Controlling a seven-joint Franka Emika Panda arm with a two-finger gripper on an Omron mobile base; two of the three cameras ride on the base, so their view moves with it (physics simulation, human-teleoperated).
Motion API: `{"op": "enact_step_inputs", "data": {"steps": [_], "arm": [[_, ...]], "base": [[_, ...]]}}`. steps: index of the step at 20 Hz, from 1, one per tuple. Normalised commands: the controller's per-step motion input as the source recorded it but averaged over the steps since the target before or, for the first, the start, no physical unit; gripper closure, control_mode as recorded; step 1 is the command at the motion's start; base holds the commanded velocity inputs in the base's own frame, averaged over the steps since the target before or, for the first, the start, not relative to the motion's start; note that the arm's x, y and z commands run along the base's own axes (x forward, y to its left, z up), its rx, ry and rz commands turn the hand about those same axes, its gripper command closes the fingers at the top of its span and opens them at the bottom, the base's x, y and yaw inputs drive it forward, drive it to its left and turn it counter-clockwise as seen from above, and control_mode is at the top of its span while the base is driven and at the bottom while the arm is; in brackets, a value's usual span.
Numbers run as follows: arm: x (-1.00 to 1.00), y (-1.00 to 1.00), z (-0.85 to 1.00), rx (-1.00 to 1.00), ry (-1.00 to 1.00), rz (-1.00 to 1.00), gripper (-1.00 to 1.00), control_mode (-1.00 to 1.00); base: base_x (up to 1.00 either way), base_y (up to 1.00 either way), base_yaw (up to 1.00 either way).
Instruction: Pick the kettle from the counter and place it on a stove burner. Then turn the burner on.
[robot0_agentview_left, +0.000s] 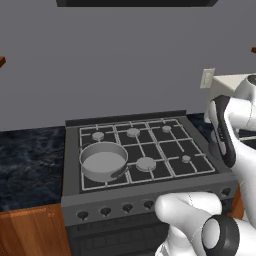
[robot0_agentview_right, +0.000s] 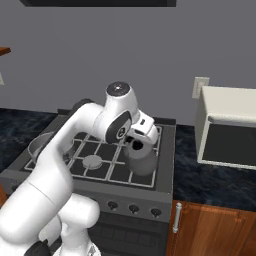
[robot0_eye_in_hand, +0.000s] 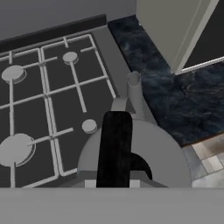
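Note:
My gripper (robot0_agentview_right: 136, 143) is shut on the thin dark handle (robot0_eye_in_hand: 114, 146) of the grey kettle (robot0_agentview_right: 141, 160). The kettle (robot0_eye_in_hand: 168, 159) hangs low over the front right part of the black cooktop, close to its right edge, with its spout (robot0_eye_in_hand: 134, 85) pointing away from the hand. Whether its base touches the grate I cannot tell. The small front right stove burner (robot0_eye_in_hand: 89, 126) (robot0_agentview_left: 186, 158) lies just left of the kettle in the hand view. Right of the stove runs the dark marbled counter (robot0_agentview_right: 210, 175) (robot0_eye_in_hand: 179, 100).
A wide grey saucepan (robot0_agentview_left: 103, 161) (robot0_agentview_right: 40, 145) sits on the front left burner. A white microwave (robot0_agentview_right: 230, 127) (robot0_eye_in_hand: 175, 26) stands on the counter right of the stove. Several knobs (robot0_agentview_left: 105, 211) (robot0_agentview_right: 133, 208) line the stove front. A wider disc cap (robot0_agentview_left: 146, 163) lies at front centre.

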Motion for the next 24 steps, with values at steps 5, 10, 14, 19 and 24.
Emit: {"op": "enact_step_inputs", "data": {"steps": [5,10,14,19,24], "arm": [[0.0,0.26,0.0,0.11,0.04,0.0,1.0,-1.0],[0.01,0.25,0.0,0.14,0.0,0.0,1.0,-1.0],[0.0,0.18,0.0,0.04,0.0,0.0,1.0,-1.0],[0.09,0.02,0.0,0.0,-0.02,0.0,1.0,-1.0],[0.17,0.02,-0.05,0.0,0.0,0.0,1.0,-1.0]], "base": [[0.0,0.0,0.0],[0.0,0.0,0.0],[0.0,0.0,0.0],[0.0,0.0,0.0],[0.0,0.0,0.0]]}}
